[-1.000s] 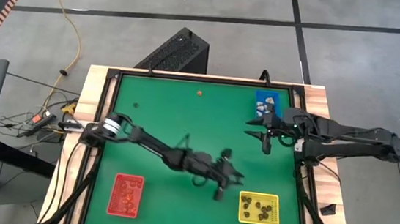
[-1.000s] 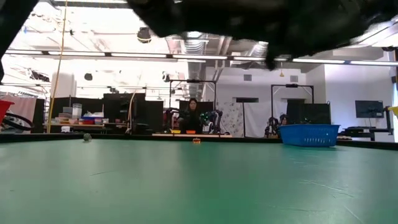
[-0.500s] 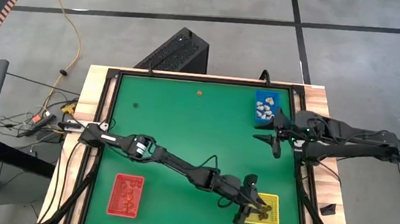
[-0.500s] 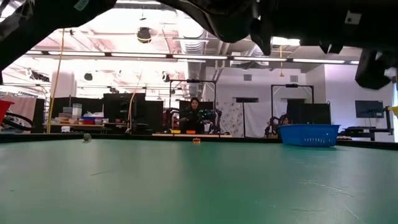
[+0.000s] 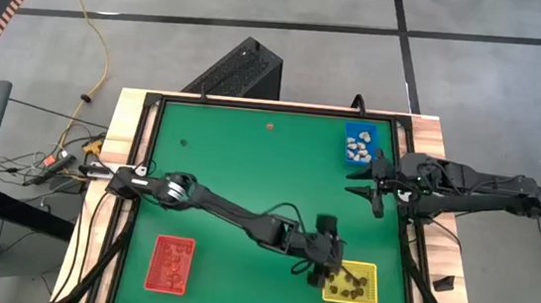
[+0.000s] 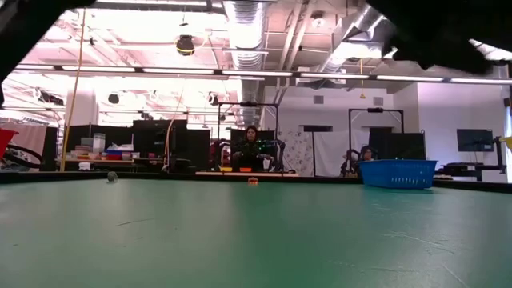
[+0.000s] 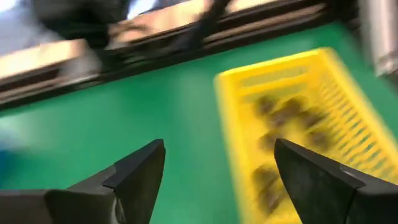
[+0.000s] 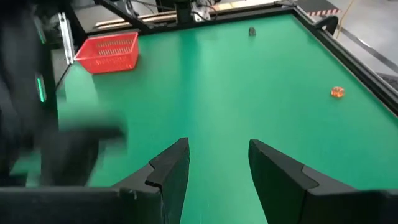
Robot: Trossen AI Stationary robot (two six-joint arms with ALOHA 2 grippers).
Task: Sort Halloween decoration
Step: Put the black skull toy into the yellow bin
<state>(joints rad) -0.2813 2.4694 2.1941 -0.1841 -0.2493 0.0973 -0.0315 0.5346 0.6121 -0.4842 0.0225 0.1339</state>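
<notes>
Dark trinkets lie in the yellow tray [image 5: 350, 282], whitish ones in the blue tray [image 5: 358, 142], reddish ones in the red tray [image 5: 170, 263]. One orange trinket [image 5: 270, 127] and one dark trinket [image 5: 184, 144] lie loose on the green mat near the far edge. My left gripper [image 5: 319, 273] hangs open at the yellow tray's left rim. In its wrist view my left gripper [image 7: 217, 162] has nothing between its fingers, with the yellow tray [image 7: 298, 124] just ahead. My right gripper [image 5: 361, 188] stands open and empty just near of the blue tray.
The right wrist view looks past my right gripper [image 8: 219, 149] across bare mat to the red tray [image 8: 109, 51], the orange trinket [image 8: 337, 92] and the dark trinket [image 8: 252, 31]. A black frame rims the mat. A person sits far behind the table.
My left gripper has swung toward the table's right and near edges, reached the yellow tray, opened there and drawn back a little to the tray's left rim. My right gripper has pulled back slightly toward the right edge, uncovering the blue tray.
</notes>
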